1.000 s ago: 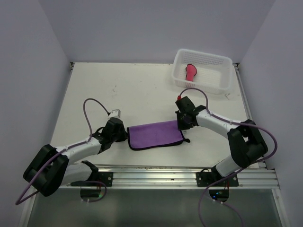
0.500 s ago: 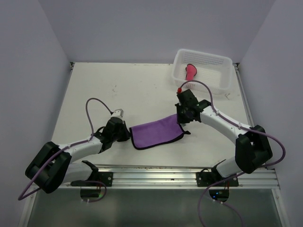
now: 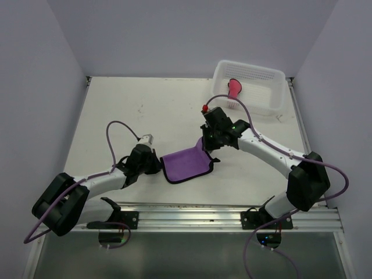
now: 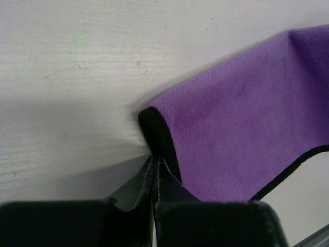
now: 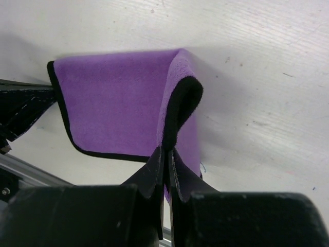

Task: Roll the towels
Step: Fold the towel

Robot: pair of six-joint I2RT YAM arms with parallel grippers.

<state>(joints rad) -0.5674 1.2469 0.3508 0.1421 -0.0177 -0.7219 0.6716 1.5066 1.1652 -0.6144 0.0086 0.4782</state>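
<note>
Purple towel lies near the desk's front edge; left gripper pinches its left corner, right gripper pinches the raised right edge; best kept level, folding evenly leftward.

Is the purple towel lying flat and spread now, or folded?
Partly folded. The right gripper pinches the purple towel by its edge and lifts it over the flat part; the left gripper pins the other end.

Both end effectors clamped shut
</note>
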